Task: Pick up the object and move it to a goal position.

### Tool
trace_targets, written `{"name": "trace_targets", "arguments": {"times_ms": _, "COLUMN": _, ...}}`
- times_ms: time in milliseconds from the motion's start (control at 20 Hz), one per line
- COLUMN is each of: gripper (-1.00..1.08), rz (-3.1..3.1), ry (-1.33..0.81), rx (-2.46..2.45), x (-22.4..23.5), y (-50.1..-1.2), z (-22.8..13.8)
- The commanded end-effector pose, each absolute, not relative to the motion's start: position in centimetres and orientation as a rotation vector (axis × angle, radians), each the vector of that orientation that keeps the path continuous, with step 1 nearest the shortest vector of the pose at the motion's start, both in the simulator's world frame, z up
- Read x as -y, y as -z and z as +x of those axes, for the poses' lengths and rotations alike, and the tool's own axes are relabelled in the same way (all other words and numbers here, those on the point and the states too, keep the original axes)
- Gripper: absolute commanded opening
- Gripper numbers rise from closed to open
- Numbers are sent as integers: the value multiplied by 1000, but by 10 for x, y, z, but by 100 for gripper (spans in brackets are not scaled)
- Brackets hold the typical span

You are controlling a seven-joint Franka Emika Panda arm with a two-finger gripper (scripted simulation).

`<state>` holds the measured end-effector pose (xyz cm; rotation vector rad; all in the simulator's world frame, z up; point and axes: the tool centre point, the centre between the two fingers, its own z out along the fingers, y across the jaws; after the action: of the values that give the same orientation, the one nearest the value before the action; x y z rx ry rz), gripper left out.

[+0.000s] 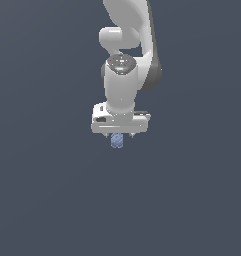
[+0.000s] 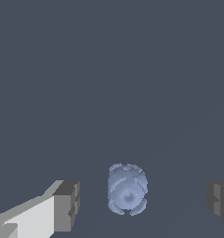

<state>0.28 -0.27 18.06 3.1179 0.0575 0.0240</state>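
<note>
A: Wrist view first. The gripper [image 2: 141, 202] is spread wide. One finger [image 2: 67, 204] shows its dark grey pad with a white body behind it; only the dark edge of the other finger [image 2: 219, 201] shows at the picture's border.

B: And the object [image 2: 127, 189]?

A: It sits in the gap between the two pads, nearer the first finger than the second. Background shows on both sides of it, so neither pad touches it. It is pale blue-lavender, mottled, rounded in outline, and much narrower than the opening.

B: Is it being held at all?

A: No. The pincer pinches nothing. The jaws stand apart with the object loose between them.

B: Exterior view, same reading?

A: Consistent. The arm [image 1: 123, 65] points straight down, and the white gripper [image 1: 120, 136] has only short finger tips showing below its wide body. The object [image 1: 117, 141] shows directly beneath that body, centred between the tips and not overlapped by them. Whether the tips touch it cannot be told from this view; it is too small.

B: Surroundings?

A: A plain dark grey-blue ground [image 1: 52, 200] in both views. I cannot tell from either picture whether the object rests on it.
</note>
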Motion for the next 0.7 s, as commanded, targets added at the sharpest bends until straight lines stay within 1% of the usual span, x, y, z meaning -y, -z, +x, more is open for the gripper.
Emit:
{"name": "trace_targets", "arguments": {"times_ms": 0, "gripper": 100, "rz": 3118, "ry": -24, "rx": -58, "x": 3, "y": -181, "z": 3}}
{"name": "trace_targets", "arguments": {"times_ms": 650, "gripper": 100, "rz": 3133, "ry": -44, "rx": 10, "x": 4, "y": -184, "z": 2}}
